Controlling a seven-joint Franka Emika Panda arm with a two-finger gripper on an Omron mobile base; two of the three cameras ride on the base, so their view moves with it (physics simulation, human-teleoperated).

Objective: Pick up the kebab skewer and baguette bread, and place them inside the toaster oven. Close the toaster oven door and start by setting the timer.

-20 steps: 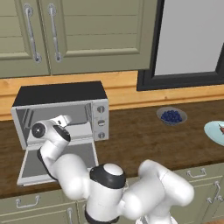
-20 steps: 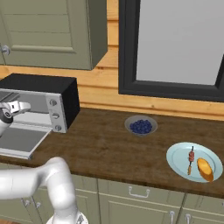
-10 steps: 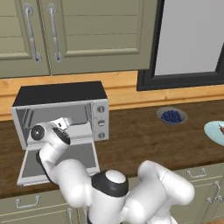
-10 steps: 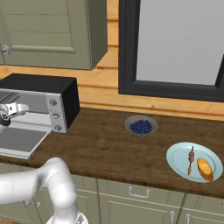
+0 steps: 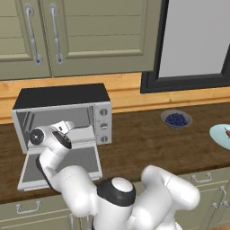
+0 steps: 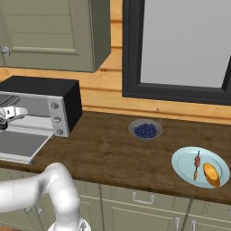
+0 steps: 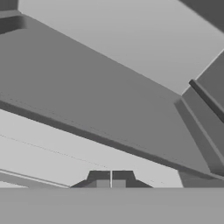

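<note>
Gripper (image 7: 110, 184) closed, empty, at the open oven (image 5: 63, 117) mouth; skewer (image 6: 196, 164) and bread (image 6: 211, 174) far right on plate (image 6: 185, 164).

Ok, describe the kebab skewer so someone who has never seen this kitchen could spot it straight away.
Start at the dark wooden counter and go to its right end, where a pale blue plate sits in front of the black-framed window. On it lie two things side by side: the kebab skewer is the left one, a thin dark stick with small reddish chunks, unlike the stubby golden baguette bread beside it.
</note>
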